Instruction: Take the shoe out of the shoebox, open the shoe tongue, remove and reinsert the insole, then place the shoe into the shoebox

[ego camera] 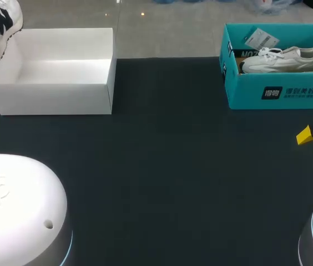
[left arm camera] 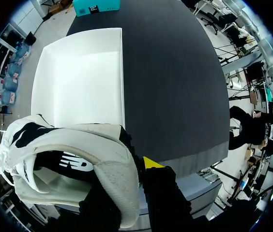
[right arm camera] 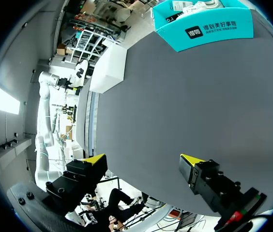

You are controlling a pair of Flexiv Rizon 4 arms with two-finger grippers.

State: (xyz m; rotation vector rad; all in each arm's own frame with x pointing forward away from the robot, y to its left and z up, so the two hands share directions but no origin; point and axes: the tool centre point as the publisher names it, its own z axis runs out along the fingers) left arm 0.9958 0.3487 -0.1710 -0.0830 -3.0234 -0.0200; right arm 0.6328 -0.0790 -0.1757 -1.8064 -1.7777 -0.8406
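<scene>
Our left end effector (left arm camera: 136, 169) grips the shoe (left arm camera: 64, 159) over the white box's (left arm camera: 83, 82) end, with the shoe crosswise to the box's length ahead. Our right end effector (right arm camera: 143, 159), open, sits well away from it.

Left box (ego camera: 51, 101) sits back-left on table (ego camera: 167, 166), right box (ego camera: 281, 93) back-right w/ a shoe (ego camera: 284, 59) in it; 2nd shoe (ego camera: 2, 22) over left box's rear-left corner.
</scene>
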